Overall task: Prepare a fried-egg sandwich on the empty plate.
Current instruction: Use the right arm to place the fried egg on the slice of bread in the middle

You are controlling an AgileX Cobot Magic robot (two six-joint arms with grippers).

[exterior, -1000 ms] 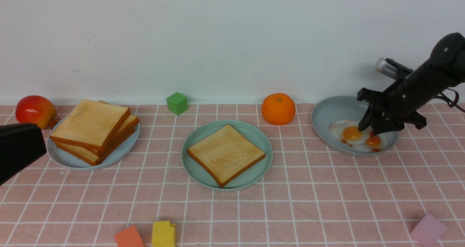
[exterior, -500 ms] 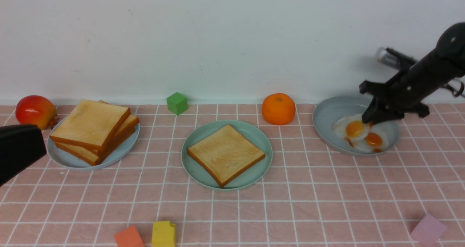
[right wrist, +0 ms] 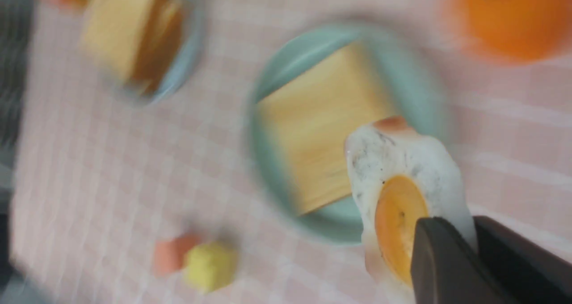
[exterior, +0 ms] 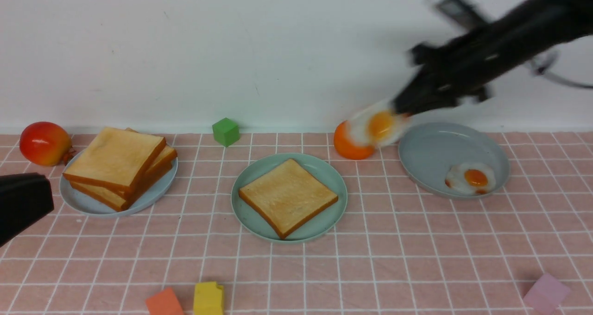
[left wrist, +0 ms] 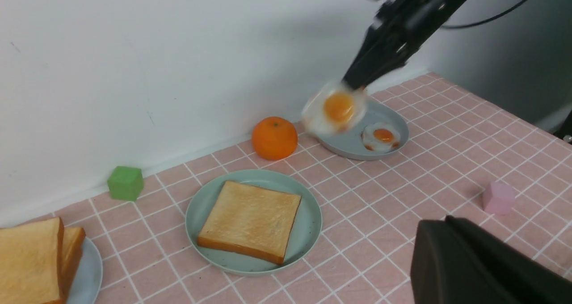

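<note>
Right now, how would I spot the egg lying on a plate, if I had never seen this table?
On the pink checked tablecloth, look to the robot's right for the grey-blue plate beside the orange. The small fried egg lies flat on its near side. Unlike the bigger egg dangling from the right gripper, it is smaller, with a darker, redder yolk.

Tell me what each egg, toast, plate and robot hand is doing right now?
fried egg: in the air, pinched at its edge by the right gripper.
right gripper: shut on the fried egg.
left gripper: shut, holding nothing.
small egg: lying on the grey-blue plate.
toast slice: flat on the mint-green plate, nothing on top.
toast stack: piled on the left plate.
</note>
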